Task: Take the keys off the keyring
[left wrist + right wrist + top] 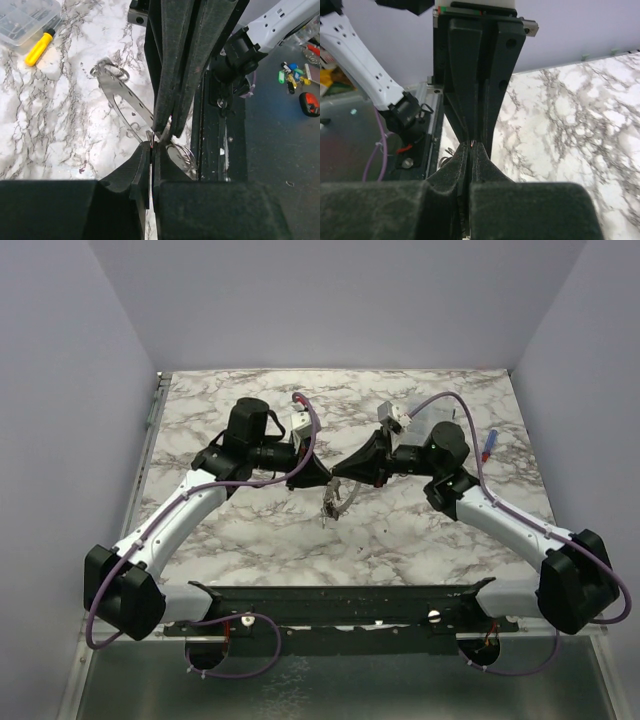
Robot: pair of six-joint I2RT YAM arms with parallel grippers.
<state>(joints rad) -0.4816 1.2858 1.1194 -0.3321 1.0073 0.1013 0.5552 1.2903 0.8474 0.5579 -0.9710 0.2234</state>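
Observation:
The keyring (122,95), a flat grey metal band with small holes and small split rings on its rim, hangs tilted above the marble table between both grippers. It also shows in the top view (334,502). My left gripper (151,146) is shut on a thin key with a speck of red at its tips. My right gripper (471,145) meets it tip to tip and is shut on the keyring's band. In the top view the left gripper (322,478) and right gripper (346,476) touch at the table's middle. The other keys on the ring are hidden.
A clear plastic box (22,20) and a yellow-handled tool (39,47) lie on the table beyond the ring. A small blue and red item (490,444) lies at the right. Coloured keys (291,76) lie on the dark surface off the table's near edge.

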